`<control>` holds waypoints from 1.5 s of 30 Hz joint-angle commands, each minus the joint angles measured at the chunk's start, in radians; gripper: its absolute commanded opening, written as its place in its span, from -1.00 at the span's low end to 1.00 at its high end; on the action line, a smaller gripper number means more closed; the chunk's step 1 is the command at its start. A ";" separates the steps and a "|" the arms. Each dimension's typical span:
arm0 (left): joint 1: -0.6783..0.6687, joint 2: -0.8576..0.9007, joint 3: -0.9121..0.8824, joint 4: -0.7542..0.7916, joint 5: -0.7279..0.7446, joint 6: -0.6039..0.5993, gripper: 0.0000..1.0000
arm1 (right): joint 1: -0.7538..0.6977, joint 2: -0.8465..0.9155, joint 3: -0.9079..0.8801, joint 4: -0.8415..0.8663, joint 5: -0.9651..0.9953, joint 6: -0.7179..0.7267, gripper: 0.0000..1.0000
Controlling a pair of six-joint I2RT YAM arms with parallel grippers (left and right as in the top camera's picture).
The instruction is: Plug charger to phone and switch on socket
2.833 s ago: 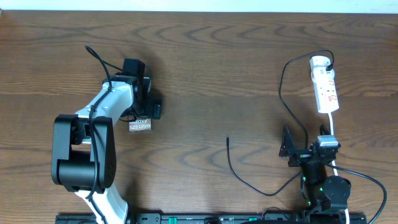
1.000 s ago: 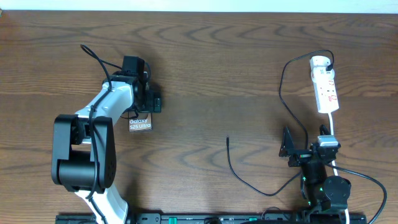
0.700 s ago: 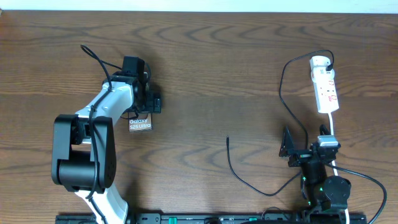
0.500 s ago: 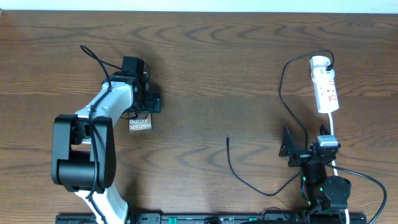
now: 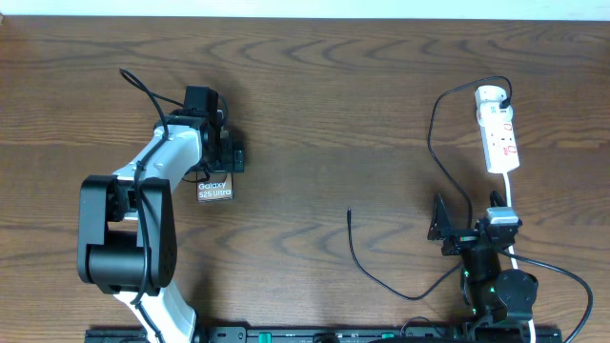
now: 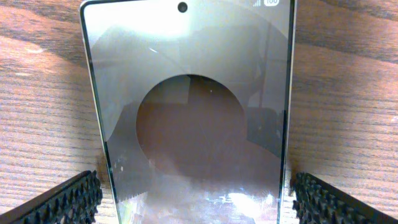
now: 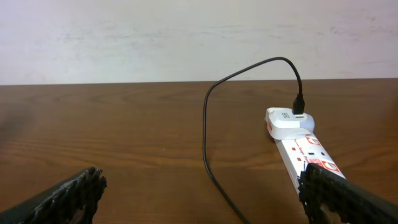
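On the table [image 5: 381, 95], left claw [image 6: 193, 199] gapes astride the phone [image 6: 189, 112], right claw [image 7: 205, 193] gapes empty; charger [image 5: 355, 250] not yet plugged into the phone, socket [image 5: 499, 133] untouched.

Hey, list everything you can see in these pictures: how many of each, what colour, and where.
Flat tan-brown phone printed "Galaxy S25 Ultra": one, tan-brown, left part of the table.
Thin black charger cable: one, black, right half; one end plugged into the strip's rounded end, free tip lying mid-table.
Narrow white power strip with red markings: one, white, far right.
Wooden table: one, dark brown, under everything.
Left gripper: one, black, jaws open either side of the phone.
Right gripper: one, black, jaws open, facing the strip.
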 commanded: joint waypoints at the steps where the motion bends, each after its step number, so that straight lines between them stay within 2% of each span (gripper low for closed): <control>1: 0.005 0.012 -0.013 -0.001 -0.013 -0.005 0.96 | 0.009 -0.006 -0.001 -0.006 0.005 -0.012 0.99; 5: 0.005 0.012 -0.013 -0.001 -0.013 -0.005 1.00 | 0.009 -0.006 -0.001 -0.006 0.005 -0.012 0.99; 13: 0.005 0.012 -0.013 -0.001 -0.013 -0.005 0.85 | 0.010 -0.006 -0.001 -0.006 0.005 -0.012 0.99; 21: 0.005 0.012 -0.014 -0.001 -0.013 -0.005 0.83 | 0.010 -0.006 -0.001 -0.006 0.005 -0.012 0.99; 45: 0.005 0.012 -0.014 -0.001 -0.013 -0.005 0.50 | 0.009 -0.006 -0.001 -0.006 0.005 -0.012 0.99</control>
